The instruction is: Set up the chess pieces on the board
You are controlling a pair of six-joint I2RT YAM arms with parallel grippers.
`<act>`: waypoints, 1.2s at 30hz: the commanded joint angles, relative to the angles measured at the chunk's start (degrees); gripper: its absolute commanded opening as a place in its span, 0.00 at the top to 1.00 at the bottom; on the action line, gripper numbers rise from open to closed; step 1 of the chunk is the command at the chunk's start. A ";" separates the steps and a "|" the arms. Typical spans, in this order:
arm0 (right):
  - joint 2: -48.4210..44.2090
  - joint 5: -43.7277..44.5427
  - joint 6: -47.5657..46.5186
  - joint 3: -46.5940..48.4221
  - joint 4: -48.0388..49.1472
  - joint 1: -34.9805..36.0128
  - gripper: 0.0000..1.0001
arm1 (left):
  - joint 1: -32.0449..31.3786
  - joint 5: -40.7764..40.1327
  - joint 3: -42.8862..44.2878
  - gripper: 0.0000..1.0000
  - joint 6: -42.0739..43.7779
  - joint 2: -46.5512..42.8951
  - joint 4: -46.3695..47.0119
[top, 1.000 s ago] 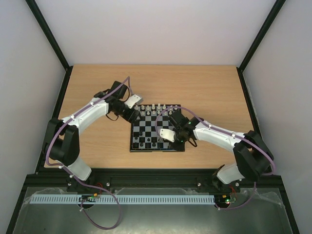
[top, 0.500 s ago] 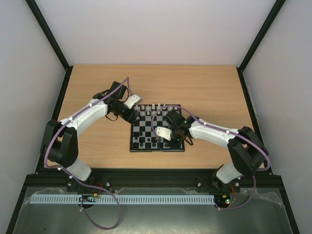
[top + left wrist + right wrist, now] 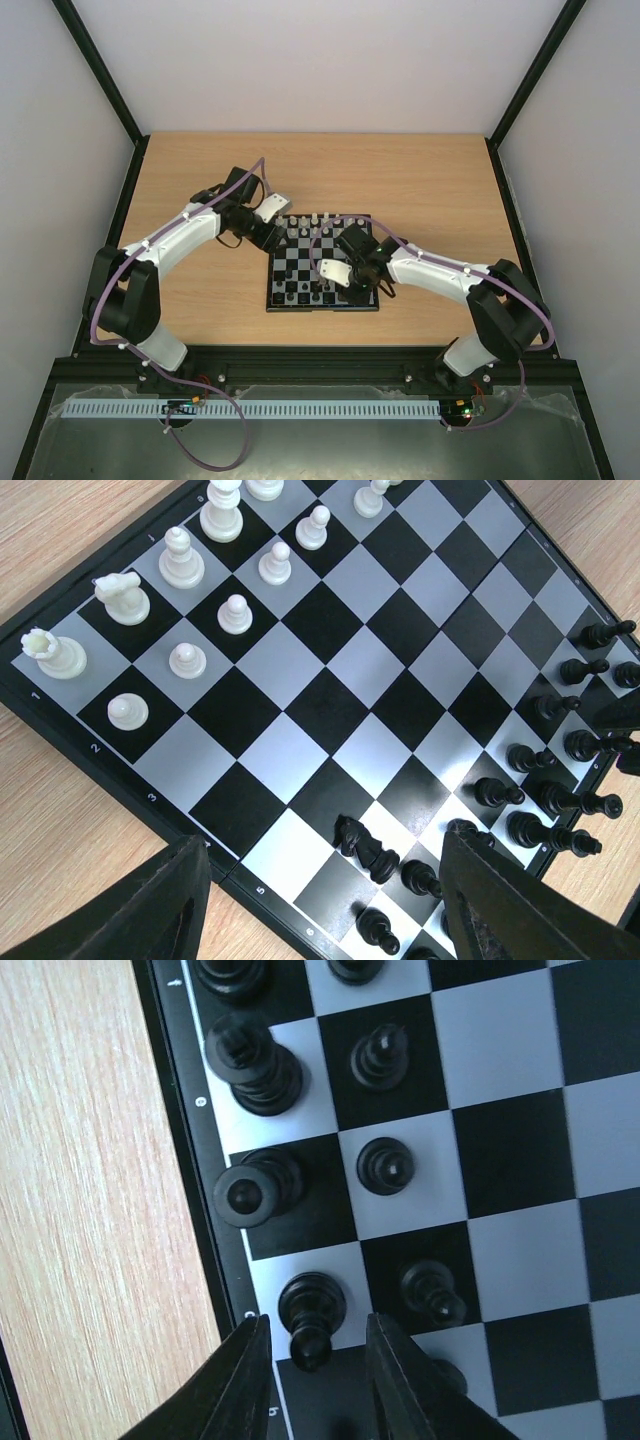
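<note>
The board lies mid-table. White chess pieces stand along its far rows, black ones along its near rows. In the left wrist view the white pieces stand upright and a black knight lies on its side near the board's edge. My left gripper hangs open and empty above that edge. My right gripper is open low over the black rows. A black piece stands between its fingers with a gap on each side.
Other black pieces stand close around the right gripper, next to the board's rim. Bare wooden table surrounds the board. Black frame rails edge the table.
My right gripper has moved left along the near rows of the board and now straddles a black piece. The left arm has not moved.
</note>
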 commanded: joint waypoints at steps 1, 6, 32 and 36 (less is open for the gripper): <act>-0.59 1.93 -0.24 3.24 -2.70 0.32 0.72 | 0.37 -0.35 -0.76 0.34 0.03 -1.63 -0.71; -4.16 3.43 -1.89 5.85 -7.85 0.33 0.72 | 0.35 -3.03 -1.46 0.34 0.32 -2.35 -2.40; -13.75 7.85 2.94 3.63 -11.88 -6.61 0.71 | -10.52 -9.65 -5.83 0.50 -14.38 1.65 -3.16; -14.77 7.56 3.15 2.81 -11.88 -7.42 0.71 | -10.65 -10.15 -3.95 0.56 -15.06 4.48 -2.76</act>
